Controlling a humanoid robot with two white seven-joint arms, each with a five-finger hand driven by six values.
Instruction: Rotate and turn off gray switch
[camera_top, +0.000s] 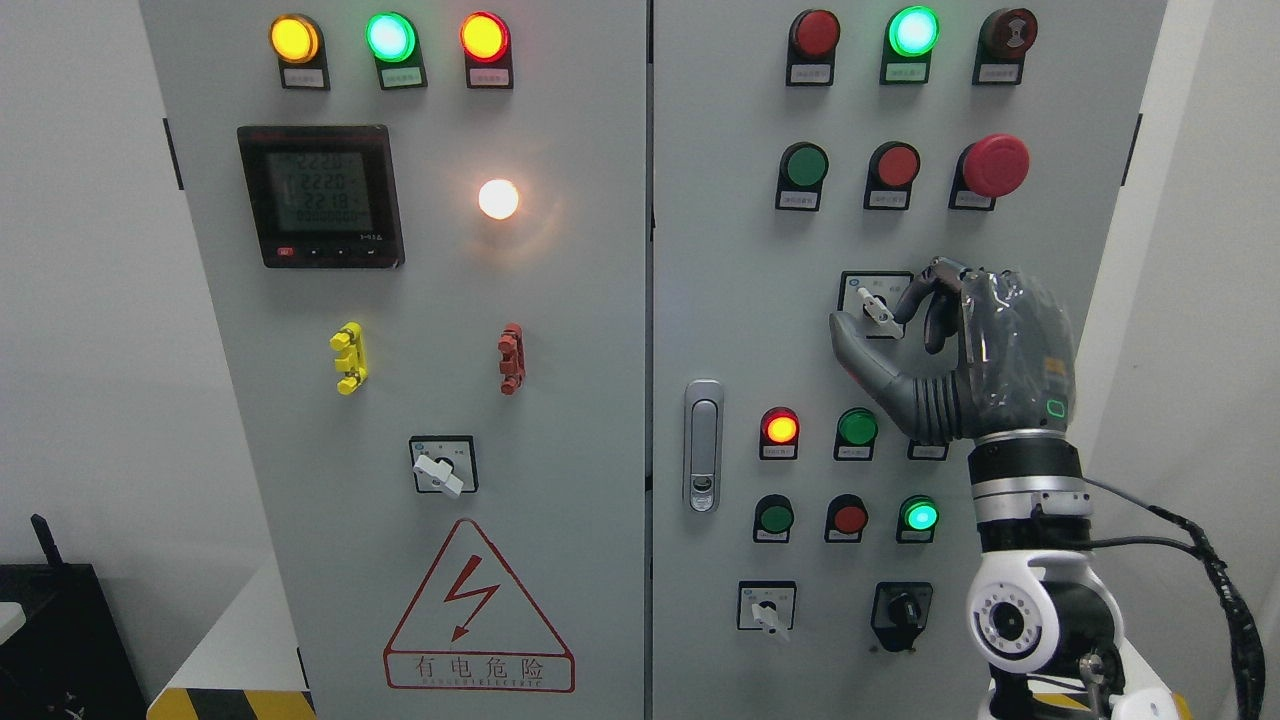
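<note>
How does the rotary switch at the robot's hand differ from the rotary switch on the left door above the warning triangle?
The right-door switch sits between the thumb and fingers of the right hand; the left-door switch is untouched. The right-door switch's knob looks smaller and is partly hidden, while the left-door switch's white knob is larger, in full view, pointing down-right. Both have white knobs on square black-framed plates.

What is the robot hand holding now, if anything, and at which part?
The right hand pinches the gray switch by its small white knob lever, between thumb and a forefinger. The left hand is not visible.
</note>
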